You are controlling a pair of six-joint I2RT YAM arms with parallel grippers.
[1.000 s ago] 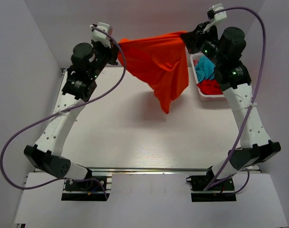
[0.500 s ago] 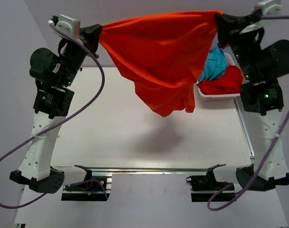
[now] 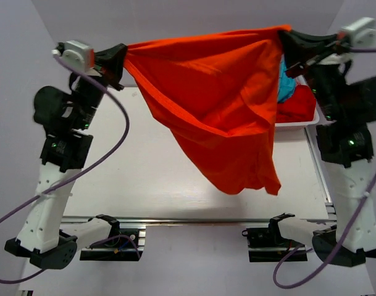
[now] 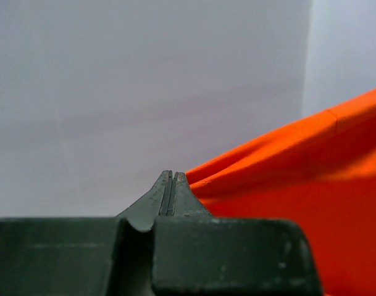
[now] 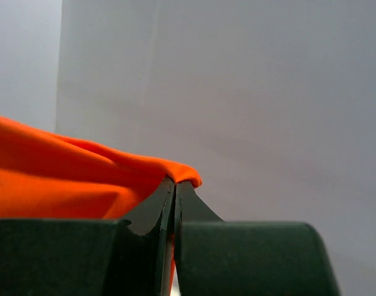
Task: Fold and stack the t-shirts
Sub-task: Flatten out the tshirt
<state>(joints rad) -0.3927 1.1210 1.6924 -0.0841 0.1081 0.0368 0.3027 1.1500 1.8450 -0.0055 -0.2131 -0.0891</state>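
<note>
Left end effector (image 3: 121, 58), right end effector (image 3: 285, 38) raised, spread apart — orange-red t-shirt (image 3: 218, 105) stretched wide.

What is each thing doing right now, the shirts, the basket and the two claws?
orange-red t-shirt: up in the air, unfolded, stretched between both claws, bottom hanging down.
teal-blue t-shirt: crumpled in the basket.
deeper red t-shirt: crumpled in the basket.
white basket: holds those two shirts.
left claw: shut on the orange-red t-shirt.
right claw: shut on the orange-red t-shirt.

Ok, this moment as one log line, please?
left fingers: shut on orange shirt | right fingers: same | state: spread in air above table
</note>
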